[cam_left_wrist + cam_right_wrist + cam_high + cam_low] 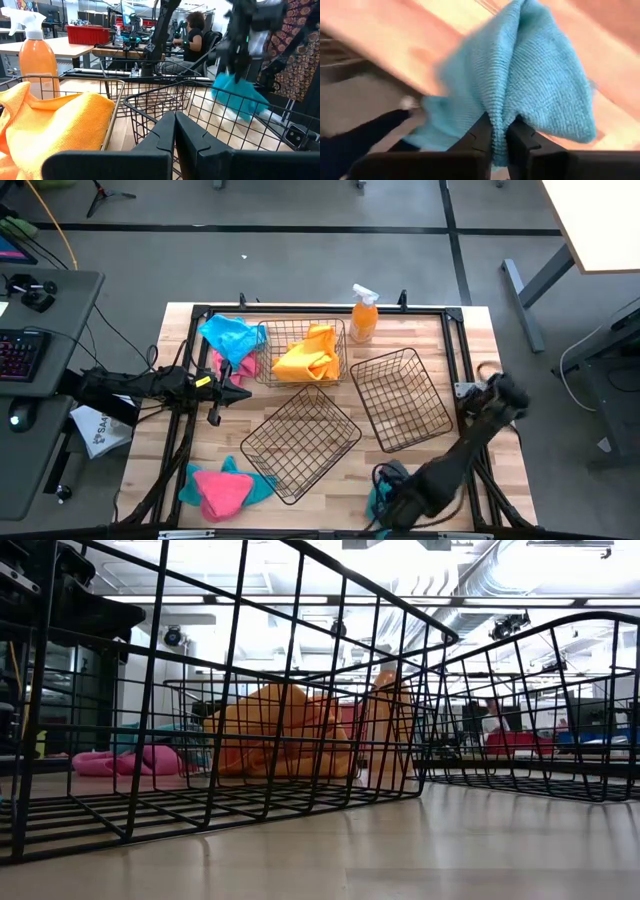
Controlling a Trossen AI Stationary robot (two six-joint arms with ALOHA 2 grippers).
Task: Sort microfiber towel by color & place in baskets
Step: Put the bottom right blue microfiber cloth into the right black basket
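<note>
A pale wooden surface [160,470] carries three wire baskets. The right gripper [499,131] has its jaws pinching a fold of a teal towel [535,75], which drapes limp above and around them, light, soft, best taken by a bunched ridge. The left gripper [175,131] waits with jaws pressed together, just short of the far basket [300,352], which holds a yellow-orange towel [308,356]. The middle basket [300,440] and right basket [400,398] look empty.

Overhead, table-level, two wrist views
</note>
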